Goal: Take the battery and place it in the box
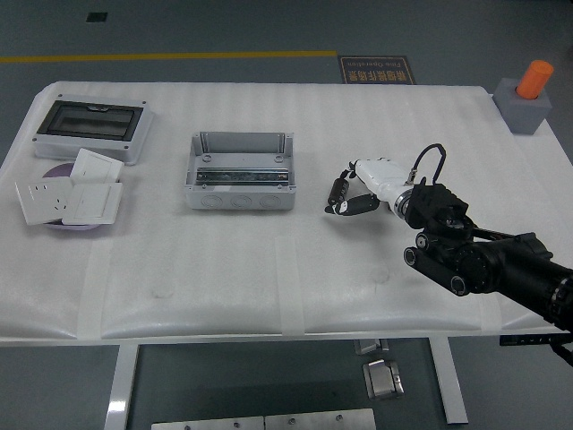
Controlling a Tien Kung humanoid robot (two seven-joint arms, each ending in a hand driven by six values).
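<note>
**Robot hand on the battery, box waiting empty**

Right robot hand [351, 199] comes in from the right, fingers curled around the small dark battery [339, 194], low over the tabletop [224, 269]; whether it's lifted, I can't tell. Farther left, well apart, the grey box [240, 170] sits open and empty. Grasp looks made; carry and drop remain.

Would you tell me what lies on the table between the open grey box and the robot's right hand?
In the head view, nothing: only bare white table separates the grey box from the right hand, whose fingers close on the battery.
</note>
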